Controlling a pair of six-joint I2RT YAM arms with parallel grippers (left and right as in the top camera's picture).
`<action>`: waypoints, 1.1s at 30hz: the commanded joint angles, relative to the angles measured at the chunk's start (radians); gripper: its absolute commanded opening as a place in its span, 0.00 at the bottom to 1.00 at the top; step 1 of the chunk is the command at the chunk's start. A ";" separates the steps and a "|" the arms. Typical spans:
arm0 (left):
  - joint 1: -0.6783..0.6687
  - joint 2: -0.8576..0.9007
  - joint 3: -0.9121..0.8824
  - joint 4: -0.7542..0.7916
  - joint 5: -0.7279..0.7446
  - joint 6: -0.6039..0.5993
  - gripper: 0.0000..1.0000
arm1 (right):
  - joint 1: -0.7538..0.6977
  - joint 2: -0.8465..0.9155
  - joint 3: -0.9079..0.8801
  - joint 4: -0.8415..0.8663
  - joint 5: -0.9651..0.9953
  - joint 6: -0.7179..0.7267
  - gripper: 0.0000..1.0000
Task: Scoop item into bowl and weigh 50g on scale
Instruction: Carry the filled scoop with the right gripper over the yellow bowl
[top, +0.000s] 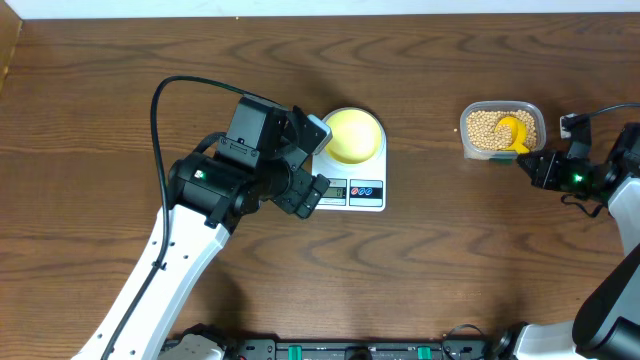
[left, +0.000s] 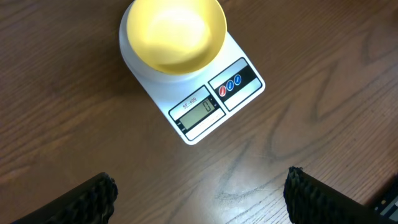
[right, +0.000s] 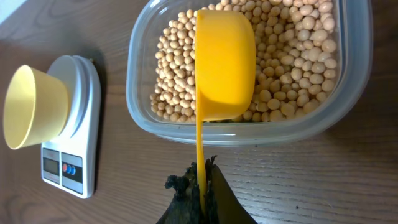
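The pale-yellow bowl stands empty on the white scale; both also show in the left wrist view, bowl and scale, display reading 0. The tan beans fill a clear tub at the right, beans in the right wrist view. My right gripper is shut on the handle of a bright yellow scoop, whose cup is over the beans in the tub. My left gripper is open and empty, over bare table just left of the scale.
The wooden table carries only these things. The left arm sits left of the scale. The right arm is at the table's right edge, beside the tub.
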 joint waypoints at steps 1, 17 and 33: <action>0.003 -0.009 -0.002 -0.006 0.005 0.017 0.88 | -0.022 0.011 0.016 0.000 -0.049 0.026 0.01; 0.003 -0.009 -0.002 -0.006 0.005 0.017 0.88 | -0.139 0.011 0.016 0.006 -0.281 0.081 0.01; 0.003 -0.009 -0.002 -0.006 0.005 0.017 0.88 | -0.096 0.011 0.016 0.007 -0.451 0.186 0.01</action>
